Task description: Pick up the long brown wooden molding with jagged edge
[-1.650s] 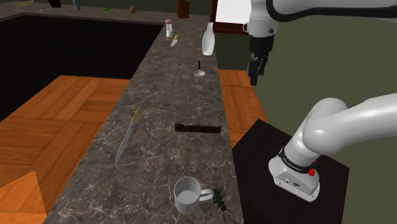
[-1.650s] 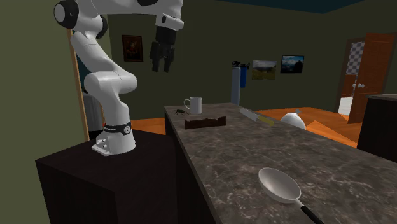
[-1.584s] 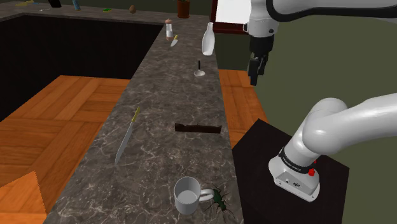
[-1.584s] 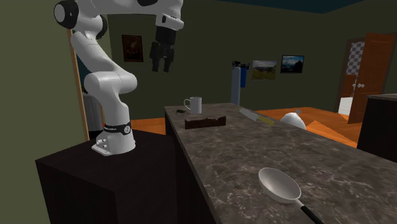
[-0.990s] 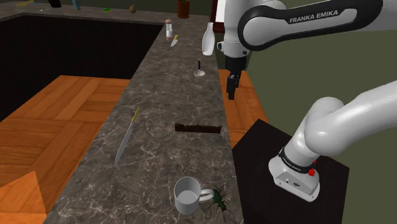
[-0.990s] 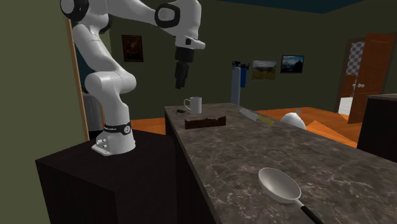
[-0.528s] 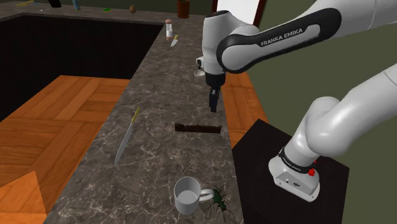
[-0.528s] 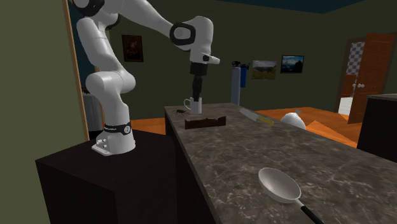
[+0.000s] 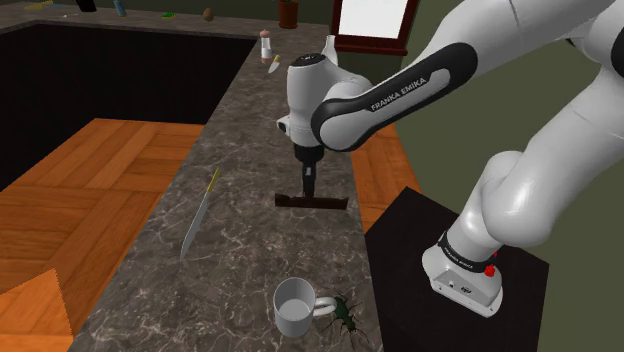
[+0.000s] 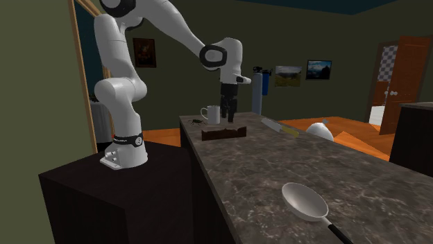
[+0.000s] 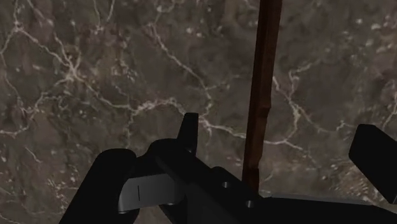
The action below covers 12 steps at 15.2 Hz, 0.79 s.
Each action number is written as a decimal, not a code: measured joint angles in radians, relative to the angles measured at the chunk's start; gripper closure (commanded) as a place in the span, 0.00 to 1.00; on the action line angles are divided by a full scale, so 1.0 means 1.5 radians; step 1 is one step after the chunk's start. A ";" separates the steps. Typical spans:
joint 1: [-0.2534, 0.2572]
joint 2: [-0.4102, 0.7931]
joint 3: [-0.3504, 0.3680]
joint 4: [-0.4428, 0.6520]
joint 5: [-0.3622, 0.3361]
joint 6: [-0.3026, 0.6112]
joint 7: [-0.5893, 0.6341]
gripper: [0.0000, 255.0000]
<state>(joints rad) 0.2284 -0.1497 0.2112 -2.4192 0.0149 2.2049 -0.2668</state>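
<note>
The long dark brown molding (image 9: 312, 202) stands on its long edge on the dark marble counter (image 9: 250, 150) near the edge by the stand; its top edge is wavy and jagged (image 10: 223, 132). My black gripper (image 9: 309, 190) points straight down just above the molding's middle. In the second exterior view the gripper (image 10: 228, 119) hangs a little over the piece. Seen from the wrist, the gripper (image 11: 280, 137) is open and the molding (image 11: 263, 76) runs between the two fingertips (image 11: 189, 126), touching neither.
A white mug (image 9: 294, 306) and a green beetle figure (image 9: 347, 313) sit at the counter's near end. A long knife (image 9: 200, 212) lies toward the shoulder view's left. A ladle (image 10: 305, 201) rests close to the second exterior camera. The black stand (image 9: 400, 225) borders the counter.
The arm has swung from beside the counter over it and come down; the gripper now hangs just above the molding. The molding has not moved.
</note>
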 measured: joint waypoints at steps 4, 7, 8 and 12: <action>0.002 0.035 0.005 -0.007 -0.008 0.044 0.005 0.00; 0.001 0.053 0.005 -0.015 -0.013 0.070 0.008 0.00; 0.001 0.056 0.006 -0.017 -0.014 0.074 0.009 0.00; 0.001 0.058 0.006 -0.017 -0.014 0.078 0.010 1.00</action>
<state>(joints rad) 0.2305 -0.0623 0.2202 -2.4454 -0.0066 2.3212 -0.2520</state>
